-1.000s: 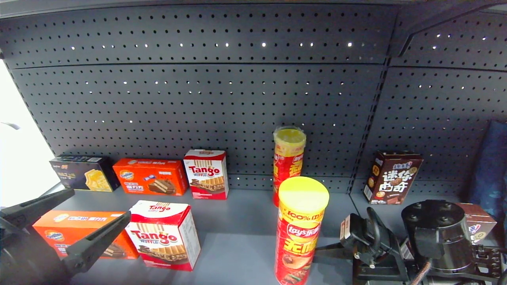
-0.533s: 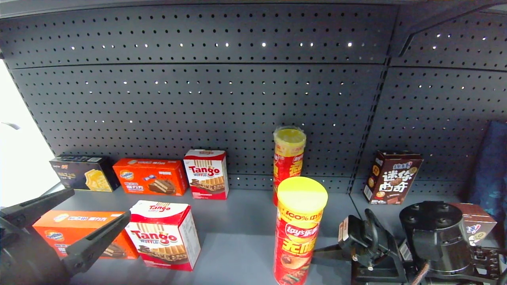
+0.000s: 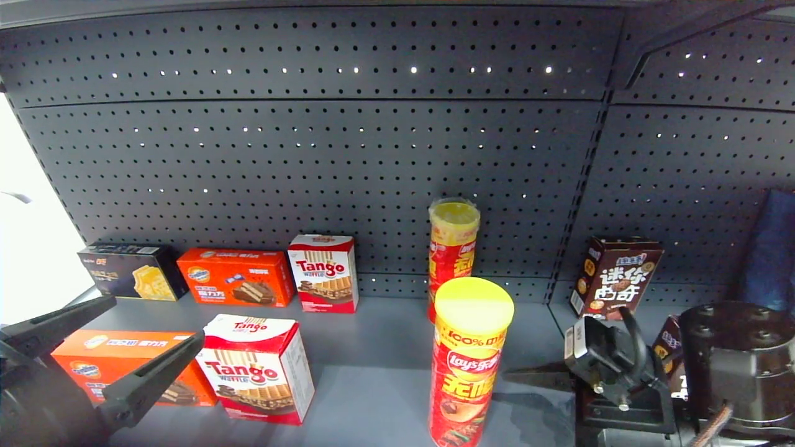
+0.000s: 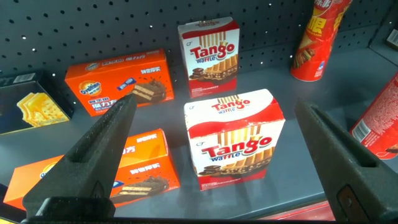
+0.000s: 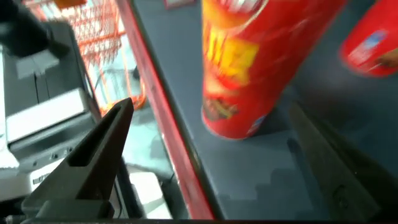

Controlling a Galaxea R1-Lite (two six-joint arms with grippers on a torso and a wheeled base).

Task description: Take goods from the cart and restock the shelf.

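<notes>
Backing off to the right, our right gripper point(image 5: 208, 109) stands clear of the can point(image 3: 472, 360), jaws wide and empty. We judge the can stocked, upright at the shelf point(image 3: 372, 347) front. Our left gripper point(image 3: 155, 320) hangs open near the wafer box point(image 3: 258, 366).

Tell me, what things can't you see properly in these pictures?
- Front orange box: head view, a finger of the left tool crosses it.
- Front chips can: head view, bottom cut off by the lower edge.
- Small brown box: head view, mostly behind the right arm.
- Blue thing: head view, cut off at the right edge.
- Cart: right wrist view, blurred; contents unclear.
</notes>
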